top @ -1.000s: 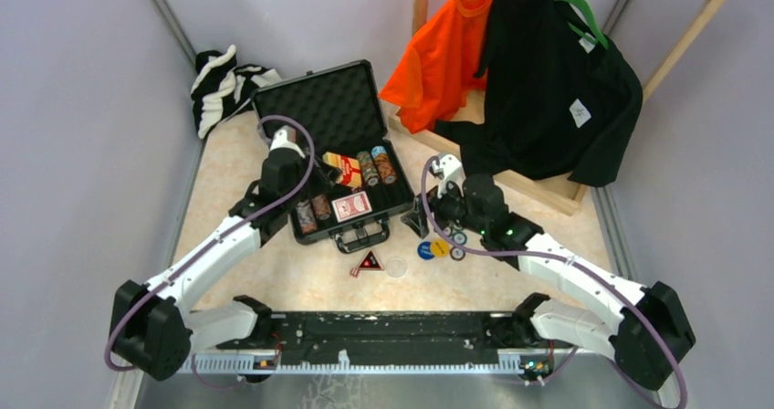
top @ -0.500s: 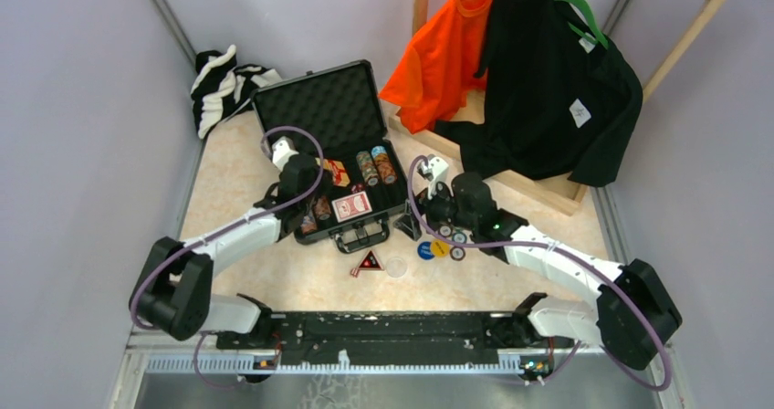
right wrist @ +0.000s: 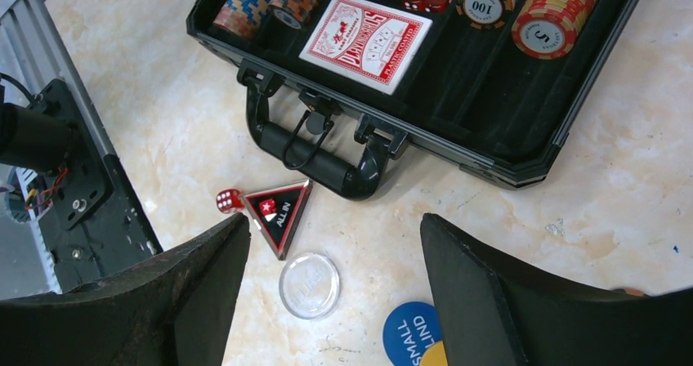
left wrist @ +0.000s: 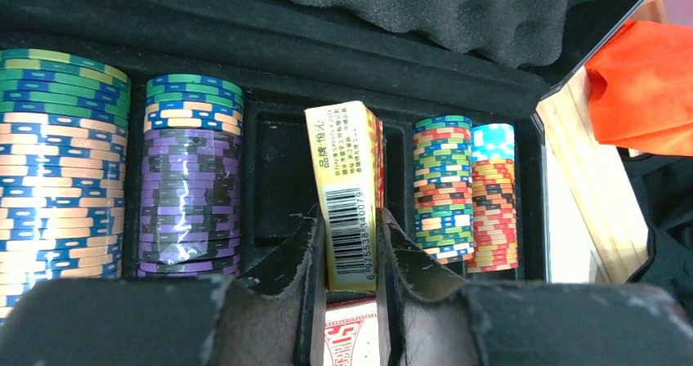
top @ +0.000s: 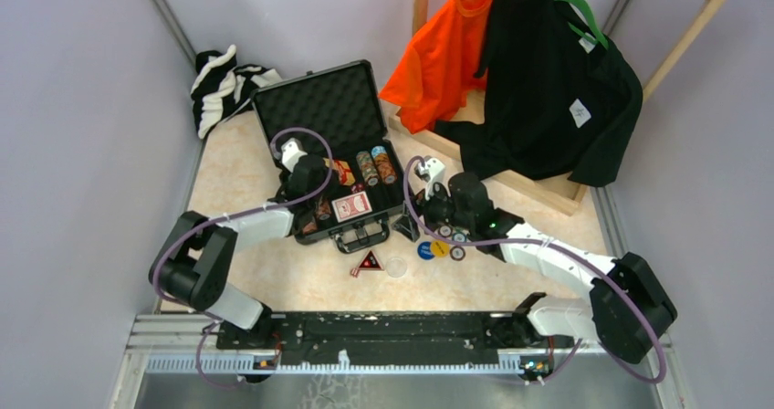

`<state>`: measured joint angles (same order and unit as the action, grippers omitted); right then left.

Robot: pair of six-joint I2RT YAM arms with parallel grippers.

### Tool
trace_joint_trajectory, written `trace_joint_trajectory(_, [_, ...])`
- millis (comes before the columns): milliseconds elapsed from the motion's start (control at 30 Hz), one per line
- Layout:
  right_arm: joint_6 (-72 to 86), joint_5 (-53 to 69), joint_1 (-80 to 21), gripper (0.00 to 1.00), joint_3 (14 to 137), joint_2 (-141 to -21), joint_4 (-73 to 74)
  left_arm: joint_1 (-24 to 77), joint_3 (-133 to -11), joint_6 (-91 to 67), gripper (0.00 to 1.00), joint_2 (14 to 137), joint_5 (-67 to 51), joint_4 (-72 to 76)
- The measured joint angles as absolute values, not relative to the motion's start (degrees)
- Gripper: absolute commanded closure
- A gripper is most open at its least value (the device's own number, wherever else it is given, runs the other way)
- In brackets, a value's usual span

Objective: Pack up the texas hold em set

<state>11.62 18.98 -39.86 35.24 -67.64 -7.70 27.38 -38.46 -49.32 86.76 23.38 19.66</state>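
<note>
- The boxed card deck (left wrist: 347, 178) stands on end at the centre of the left wrist view, in the black briefcase (top: 321, 108), between chip stacks (left wrist: 190, 194).
- The left gripper (left wrist: 349, 227) pinches its lower end. Better to lay it flat in its slot before letting go.
- The right gripper (right wrist: 335, 219) gapes wide, empty, above the clear disc (right wrist: 310, 285) and all-in triangle (right wrist: 279, 210).
- The fingers hide only part of the slot floor, and the bottom edge cuts off the blue disc (right wrist: 409, 333).
</note>
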Motion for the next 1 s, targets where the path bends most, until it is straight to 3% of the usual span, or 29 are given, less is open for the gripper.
trace_joint_trajectory(200, [11.6, 19.4, -39.9, 0.23, 34.4, -67.9, -7.9, 27.4, -38.6, -49.3, 1.0, 88.4, 23.4, 21.1])
trace_joint_trajectory(333, [11.6, 19.6, -39.9, 0.23, 34.4, -68.0, -7.9, 27.4, -38.8, -49.2, 0.9, 88.8, 22.6, 21.3])
trace_joint_trajectory(400, [11.7, 19.6, -39.9, 0.23, 34.4, -68.0, -8.0, 27.4, -39.4, -49.0, 0.78, 89.5, 22.2, 21.2])
trace_joint_trajectory(533, [11.7, 19.7, -39.9, 0.23, 34.4, -68.0, -8.1, 27.4, -41.7, -48.4, 0.35, 90.8, 21.3, 19.5])
trace_joint_trajectory(633, [11.7, 19.9, -39.9, 0.23, 34.4, -68.1, -8.1, 27.4, -42.3, -48.1, 0.17, 91.5, 21.1, 18.0])
trace_joint_trajectory(733, [11.8, 20.1, -39.9, 0.23, 34.4, -68.4, -8.2, 27.4, -42.3, -47.8, 0.09, 91.5, 22.2, 16.1])
trace_joint_trajectory(1000, [11.8, 20.7, -39.9, 0.23, 34.1, -68.8, -8.6, 27.7, -43.6, -44.7, 0.07, 87.9, 27.1, 10.5])
